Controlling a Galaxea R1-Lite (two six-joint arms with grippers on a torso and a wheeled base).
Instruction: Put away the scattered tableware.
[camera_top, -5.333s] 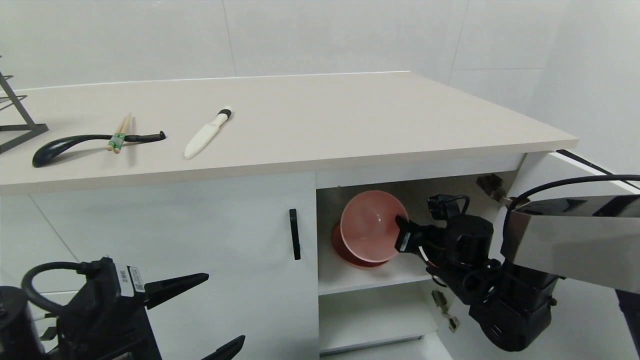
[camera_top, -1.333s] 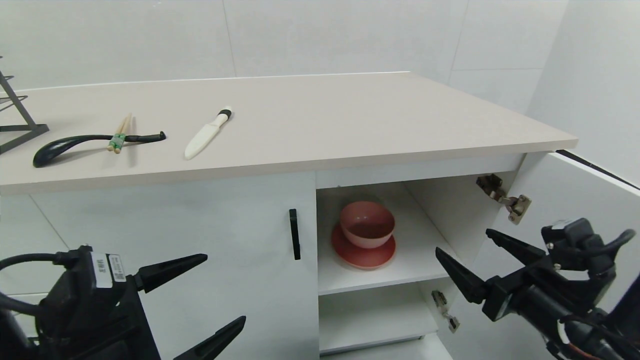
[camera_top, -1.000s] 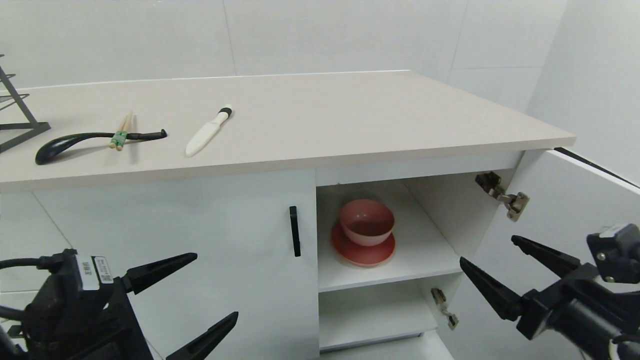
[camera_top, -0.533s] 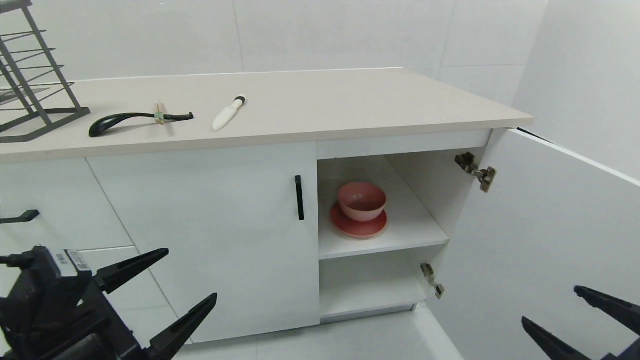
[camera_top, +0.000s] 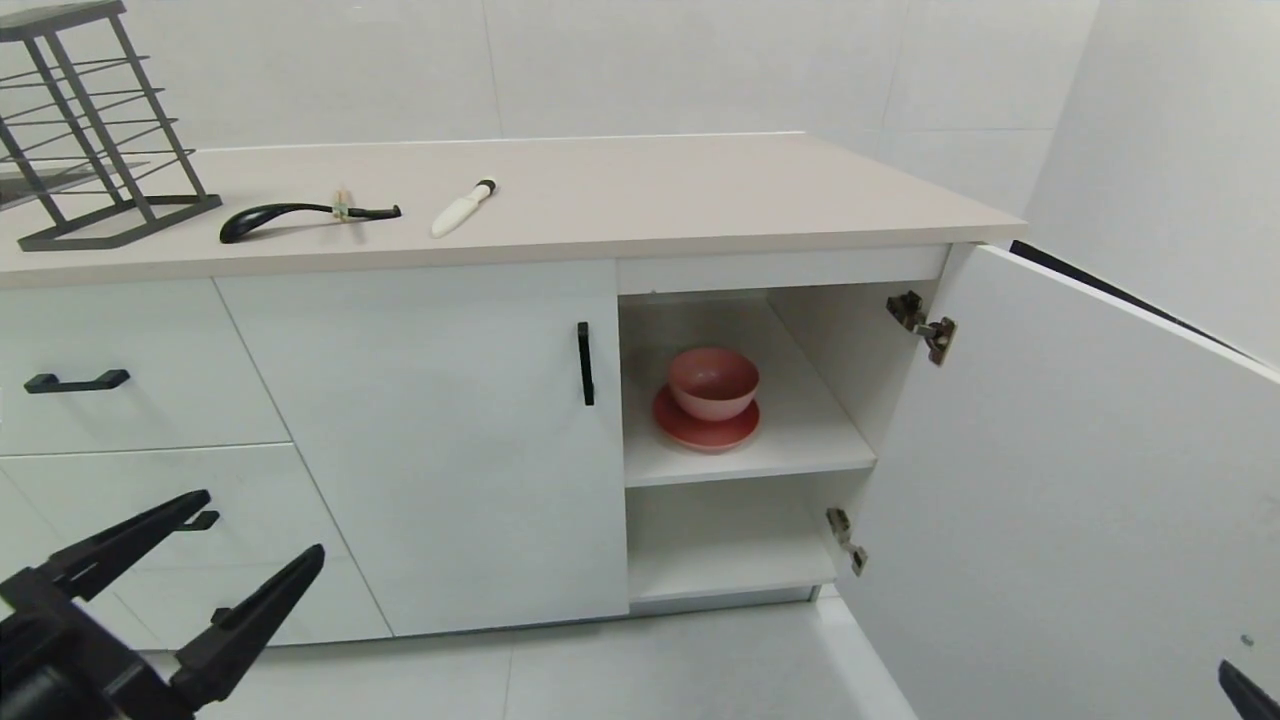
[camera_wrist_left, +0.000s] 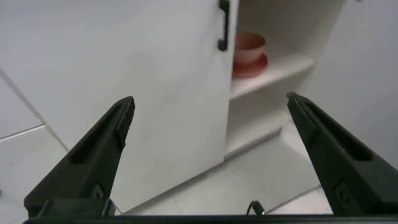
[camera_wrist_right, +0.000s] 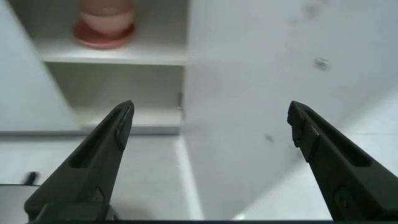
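A pink bowl (camera_top: 712, 380) sits upright on a red plate (camera_top: 706, 432) on the upper shelf of the open cabinet. On the countertop (camera_top: 650, 200) lie a black ladle (camera_top: 290, 213), chopsticks (camera_top: 342, 205) across its handle, and a white knife (camera_top: 462, 207). My left gripper (camera_top: 262, 522) hangs open and empty low in front of the drawers; the left wrist view shows the left gripper (camera_wrist_left: 209, 99) facing the closed door, with the bowl (camera_wrist_left: 250, 42) beyond. My right gripper (camera_wrist_right: 209, 106) is open and empty, well back from the bowl (camera_wrist_right: 106, 14) and beside the open door (camera_wrist_right: 280, 93).
A dark wire rack (camera_top: 90, 130) stands at the counter's far left. The right cabinet door (camera_top: 1060, 480) is swung wide open toward me. The left door, with a black handle (camera_top: 585, 363), is closed. Drawers with a black handle (camera_top: 77, 381) are at the left. A lower shelf (camera_top: 730, 560) holds nothing.
The right gripper let go of the bowl, which now rests on the plate, and drew out of the cabinet. The camera has backed away, and both grippers sit nearer the sides of the picture.
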